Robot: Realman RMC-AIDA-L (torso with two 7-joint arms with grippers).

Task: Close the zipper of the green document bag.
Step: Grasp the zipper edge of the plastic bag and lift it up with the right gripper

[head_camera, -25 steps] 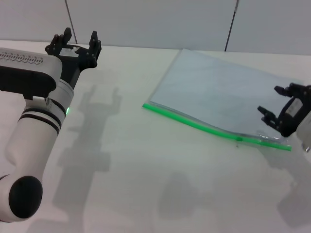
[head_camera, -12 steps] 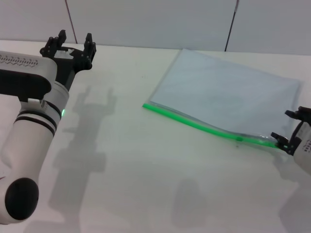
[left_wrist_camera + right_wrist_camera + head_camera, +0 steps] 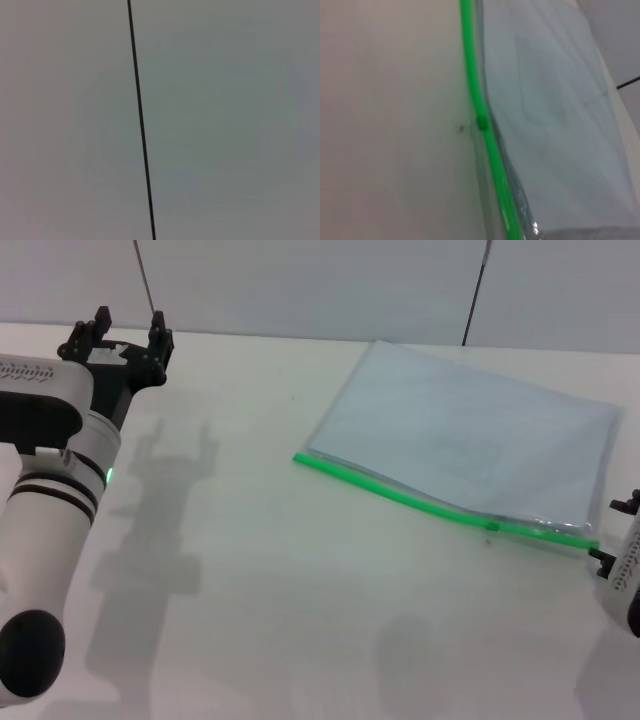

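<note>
Jaws of the left gripper [image 3: 118, 332] stood wide apart, holding nothing, raised over the far left of the table [image 3: 280, 540], well away from the bag [image 3: 470, 435]. The right gripper [image 3: 620, 540] was partly open; its black tips and white body showed at the right edge, just beside the bag's near right corner. The bag lay flat on the right half of the table, its zipper [image 3: 440, 504] along the near edge. The slider [image 3: 482, 122] sat partway along the strip.
</note>
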